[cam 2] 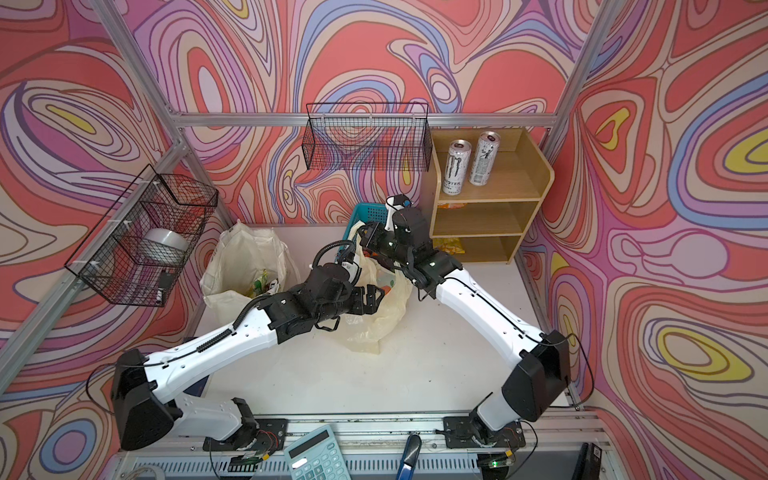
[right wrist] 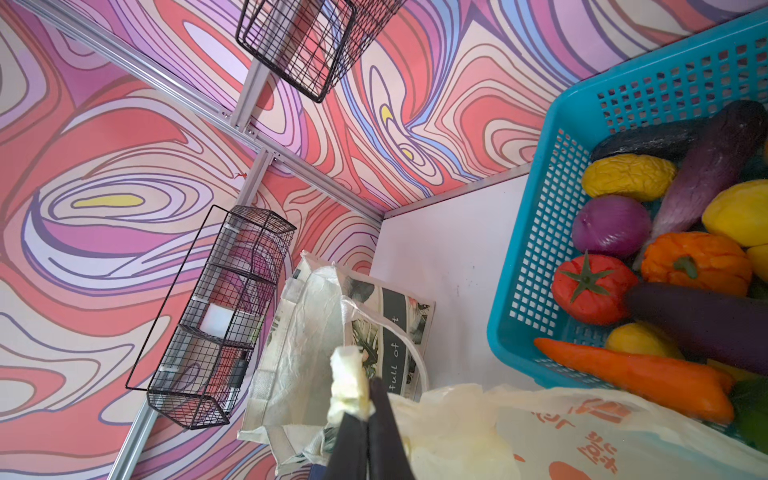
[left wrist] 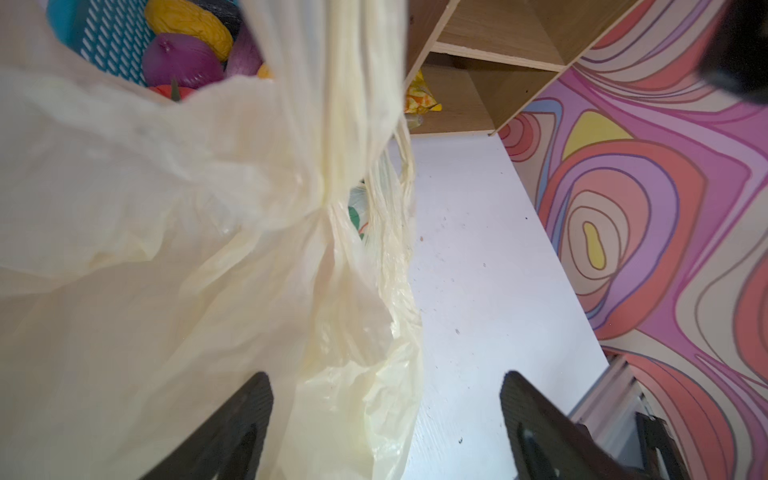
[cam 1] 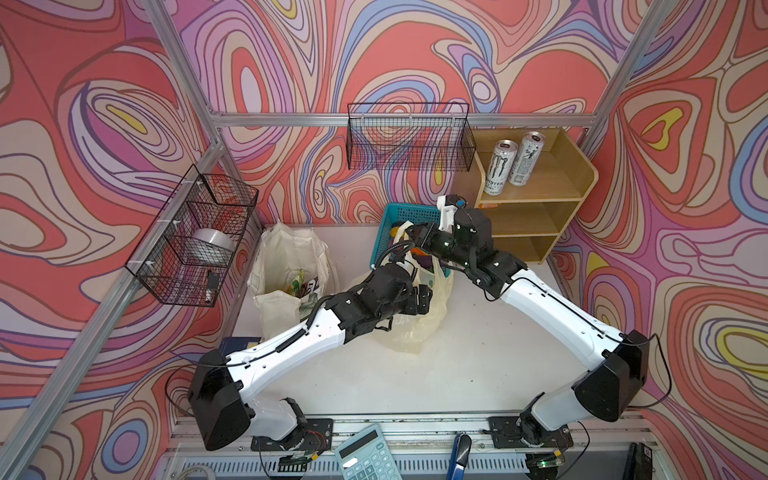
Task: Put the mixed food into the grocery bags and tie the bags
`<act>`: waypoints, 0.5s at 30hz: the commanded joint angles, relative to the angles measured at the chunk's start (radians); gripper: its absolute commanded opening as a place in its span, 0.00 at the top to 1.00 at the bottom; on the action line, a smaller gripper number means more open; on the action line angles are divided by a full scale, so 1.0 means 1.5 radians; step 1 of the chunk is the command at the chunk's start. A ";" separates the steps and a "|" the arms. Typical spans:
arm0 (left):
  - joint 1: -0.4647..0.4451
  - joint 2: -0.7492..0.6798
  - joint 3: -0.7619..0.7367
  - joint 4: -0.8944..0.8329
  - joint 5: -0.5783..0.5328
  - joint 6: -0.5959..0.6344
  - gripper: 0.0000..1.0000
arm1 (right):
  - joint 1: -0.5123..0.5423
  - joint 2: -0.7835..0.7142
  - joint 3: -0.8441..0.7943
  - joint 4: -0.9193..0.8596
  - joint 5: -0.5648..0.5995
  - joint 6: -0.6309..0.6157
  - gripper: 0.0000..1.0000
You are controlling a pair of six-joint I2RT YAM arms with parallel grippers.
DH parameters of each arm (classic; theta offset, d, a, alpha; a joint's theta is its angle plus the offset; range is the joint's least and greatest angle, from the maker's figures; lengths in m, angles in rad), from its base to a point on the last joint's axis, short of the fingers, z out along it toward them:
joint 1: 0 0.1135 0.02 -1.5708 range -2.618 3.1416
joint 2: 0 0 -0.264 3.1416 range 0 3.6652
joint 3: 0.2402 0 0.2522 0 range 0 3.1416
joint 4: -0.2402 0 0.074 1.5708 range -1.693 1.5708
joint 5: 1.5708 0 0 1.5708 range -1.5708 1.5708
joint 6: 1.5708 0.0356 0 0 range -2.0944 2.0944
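The pale-yellow plastic grocery bag [cam 1: 419, 328] [cam 2: 374, 324] stands mid-table in both top views, one handle [right wrist: 347, 386] pulled up. My right gripper [right wrist: 365, 405] is shut on that bunched handle, above the teal basket [right wrist: 536, 232]. My left gripper [left wrist: 386, 376] is open beside the bag's side, loose film [left wrist: 340, 395] lying between its fingers. Mixed food fills the basket: a tomato [right wrist: 590, 286], a carrot [right wrist: 636, 374], eggplants [right wrist: 706, 320] and lemons [right wrist: 627, 176]. The cream canvas tote [cam 1: 282, 266] stands open at the left with snack packets [cam 1: 297, 284] inside.
A wooden shelf [cam 1: 536, 195] at the back right carries two drink cans [cam 1: 500, 166], with a yellow packet [cam 2: 451, 245] on its lowest level. Black wire baskets [cam 1: 195, 237] [cam 1: 409, 137] hang on the walls. A calculator [cam 1: 365, 455] lies by the front rail.
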State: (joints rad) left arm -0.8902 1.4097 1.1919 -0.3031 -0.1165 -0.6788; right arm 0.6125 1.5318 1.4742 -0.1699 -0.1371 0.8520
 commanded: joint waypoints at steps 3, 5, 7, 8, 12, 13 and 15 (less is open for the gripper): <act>-0.021 0.048 0.042 0.021 -0.167 -0.036 0.16 | 0.019 0.017 0.020 0.018 0.031 0.010 1.00; -0.022 0.073 0.058 0.021 -0.193 -0.041 0.23 | 0.024 0.019 0.020 0.020 0.032 0.011 1.00; -0.022 0.095 0.076 0.011 -0.213 -0.048 0.33 | 0.025 0.022 0.020 0.022 0.034 0.013 1.00; -0.022 0.105 0.081 0.006 -0.223 -0.049 0.42 | 0.027 0.022 0.020 0.023 0.035 0.013 1.00; -0.022 0.135 0.094 0.008 -0.251 -0.032 0.77 | 0.029 0.022 0.018 0.026 0.039 0.018 1.00; -0.023 0.141 0.099 0.003 -0.255 -0.027 0.86 | 0.029 0.021 0.017 0.026 0.039 0.019 1.00; -0.022 0.147 0.103 -0.006 -0.257 -0.016 1.00 | 0.029 0.018 0.015 0.026 0.043 0.022 1.00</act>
State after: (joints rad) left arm -0.9176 1.5993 1.3205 -0.2817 -0.4511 -0.7261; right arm 0.6411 1.5631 1.4757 -0.1570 -0.0761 0.8768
